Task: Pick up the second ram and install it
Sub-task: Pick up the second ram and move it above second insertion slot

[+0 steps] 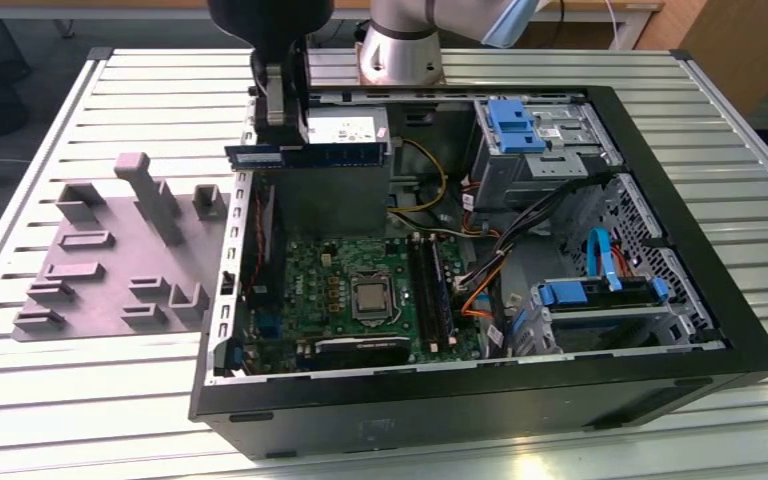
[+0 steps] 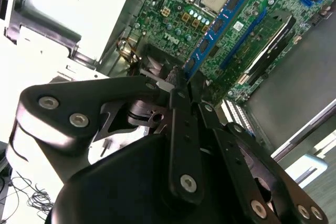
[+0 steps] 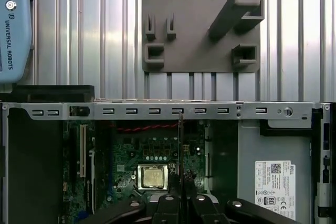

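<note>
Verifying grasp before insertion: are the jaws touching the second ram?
Touching. The second wrist view shows the gripper jaws closed on the second ram, its blue board emerging from between them.

Tabletop (image 1: 91, 400): slatted metal, carrying everything.
Computer case (image 1: 491, 395): lying open, spanning the tabletop's middle toward the exterior view's right edge.
Motherboard (image 1: 311, 275): lying flat inside the case, processor (image 1: 372, 297) facing up.
Holder tray (image 1: 97, 275): grey, sitting just beside the case, nearing the tabletop's exterior-view-left edge.
</note>
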{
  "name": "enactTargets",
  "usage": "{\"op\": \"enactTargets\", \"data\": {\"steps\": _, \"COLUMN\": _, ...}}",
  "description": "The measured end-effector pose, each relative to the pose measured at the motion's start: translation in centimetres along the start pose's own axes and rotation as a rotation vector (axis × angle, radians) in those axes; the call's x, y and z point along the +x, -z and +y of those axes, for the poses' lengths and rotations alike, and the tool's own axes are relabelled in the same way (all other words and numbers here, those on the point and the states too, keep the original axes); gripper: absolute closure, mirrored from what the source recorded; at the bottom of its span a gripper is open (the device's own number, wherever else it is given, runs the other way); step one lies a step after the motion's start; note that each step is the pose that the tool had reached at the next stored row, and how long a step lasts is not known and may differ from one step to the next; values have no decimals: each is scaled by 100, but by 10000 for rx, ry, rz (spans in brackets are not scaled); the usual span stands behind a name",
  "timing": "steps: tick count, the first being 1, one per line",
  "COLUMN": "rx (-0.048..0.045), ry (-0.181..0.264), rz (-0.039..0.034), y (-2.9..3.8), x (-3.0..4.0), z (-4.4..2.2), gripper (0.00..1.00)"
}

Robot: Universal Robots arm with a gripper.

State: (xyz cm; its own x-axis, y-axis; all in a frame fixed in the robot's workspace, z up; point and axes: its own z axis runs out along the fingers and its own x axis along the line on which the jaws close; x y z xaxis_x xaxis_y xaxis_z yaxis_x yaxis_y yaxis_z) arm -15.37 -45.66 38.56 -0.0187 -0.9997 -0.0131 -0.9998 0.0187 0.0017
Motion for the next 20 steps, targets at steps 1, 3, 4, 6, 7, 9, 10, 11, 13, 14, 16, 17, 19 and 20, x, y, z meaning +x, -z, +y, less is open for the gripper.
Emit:
{"op": "enactTargets", "data": {"steps": 1, "rx": 0, "ry": -2, "rz": 0, "y": 0, "x": 0, "z": -16, "gripper": 86}}
{"op": "enactTargets", "data": {"steps": 3, "rx": 0, "ry": -7, "rz": 0, "y": -1, "x": -1, "z": -54, "gripper": 86}}
{"op": "enactTargets", "data": {"steps": 4, "rx": 0, "ry": -9, "rz": 0, "y": -1, "x": -1, "z": -75, "gripper": 86}}
{"op": "enactTargets", "data": {"steps": 6, "rx": 0, "ry": -14, "rz": 0, "y": -1, "x": -2, "z": -117, "gripper": 86}}
{"op": "enactTargets", "data": {"steps": 7, "rx": 0, "ry": -16, "rz": 0, "y": -1, "x": -2, "z": -138, "gripper": 86}}
{"op": "enactTargets", "data": {"steps": 9, "rx": 0, "ry": -21, "rz": 0, "y": -1, "x": -3, "z": -179, "gripper": 86}}
{"op": "enactTargets", "data": {"steps": 10, "rx": 0, "ry": -22, "rz": 0, "y": -1, "x": -4, "z": -199, "gripper": 86}}
{"op": "enactTargets", "data": {"steps": 11, "rx": 0, "ry": -23, "rz": 0, "y": -1, "x": -4, "z": -219, "gripper": 86}}
{"op": "enactTargets", "data": {"steps": 13, "rx": 0, "ry": -26, "rz": 0, "y": -1, "x": -5, "z": -264, "gripper": 86}}
{"op": "enactTargets", "data": {"steps": 14, "rx": 0, "ry": -28, "rz": 0, "y": -1, "x": -5, "z": -287, "gripper": 86}}
{"op": "enactTargets", "data": {"steps": 16, "rx": 0, "ry": -32, "rz": -1, "y": -1, "x": -6, "z": -332, "gripper": 86}}
{"op": "enactTargets", "data": {"steps": 17, "rx": 0, "ry": -34, "rz": 0, "y": -1, "x": -7, "z": -357, "gripper": 86}}
{"op": "enactTargets", "data": {"steps": 19, "rx": 0, "ry": -42, "rz": 0, "y": -1, "x": -8, "z": -408, "gripper": 86}}
{"op": "enactTargets", "data": {"steps": 20, "rx": 0, "ry": -45, "rz": 0, "y": -1, "x": -8, "z": -431, "gripper": 86}}
